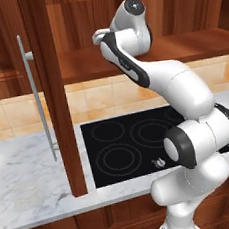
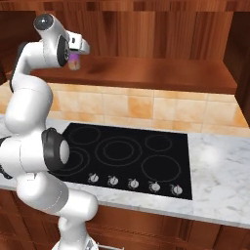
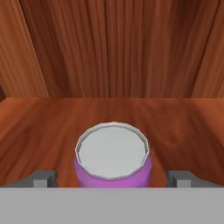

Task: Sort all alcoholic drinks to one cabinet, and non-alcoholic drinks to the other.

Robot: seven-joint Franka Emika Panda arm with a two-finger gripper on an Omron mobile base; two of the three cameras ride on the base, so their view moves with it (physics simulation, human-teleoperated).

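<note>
- Spread wide, our gripper (image 3: pixel 113 177) has its two fingertips (image 3: pixel 43 178) standing clear on either side of the purple can (image 3: pixel 113 164), with a gap of shelf visible between each tip and the can's wall; we read that as no grip on it.
- We find the can straight ahead of the gripper and centred between the tips, upright, its long axis vertical and its silver top facing up at the hand camera.
- Since this one arm is the only one, the move we judge next turns on backing straight out along the line of the fingers, so that neither tip clips the can and tips it.
- Beneath the can we see the cabinet shelf (image 3: pixel 39 127), a flat reddish-brown board; the can stands on it near its front part, well apart from the back wall (image 3: pixel 113 48) of streaked wood.
- From the right base view we place the can (image 2: pixel 74 62) at the left end of the shelf (image 2: pixel 161 73), just under the hand.
- Below and farther out lie the black cooktop (image 2: pixel 122 156), the marble counter (image 2: pixel 219 176) and the tan tiled wall (image 2: pixel 146 107).
- At the left of the left base view an open cabinet door (image 1: pixel 53 93) with a long silver handle (image 1: pixel 36 95) hangs edge-on to us.
- We judge this can sorted; the other drinks remain to be placed.
</note>
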